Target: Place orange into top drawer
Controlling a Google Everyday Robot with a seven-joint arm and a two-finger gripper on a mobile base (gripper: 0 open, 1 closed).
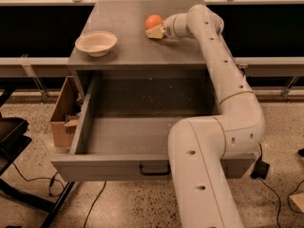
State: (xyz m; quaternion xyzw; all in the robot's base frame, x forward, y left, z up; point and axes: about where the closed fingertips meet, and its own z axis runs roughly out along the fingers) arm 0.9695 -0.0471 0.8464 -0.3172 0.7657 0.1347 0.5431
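The orange [153, 21] sits at the back of the grey table top [128, 51], right of centre. My gripper [155, 31] is at the orange, right against its near side, reached in from the right on the long white arm [223, 70]. The top drawer [137, 134] is pulled wide open below the table top. It holds nothing, and its dark handle [154, 170] faces the front. My arm's lower links cover the drawer's right front part.
A cream shallow bowl [96, 42] stands on the table top at the left. A cardboard box [64, 113] sits on the floor beside the drawer's left side. A black stand [12, 137] is at the far left. Cables lie on the floor.
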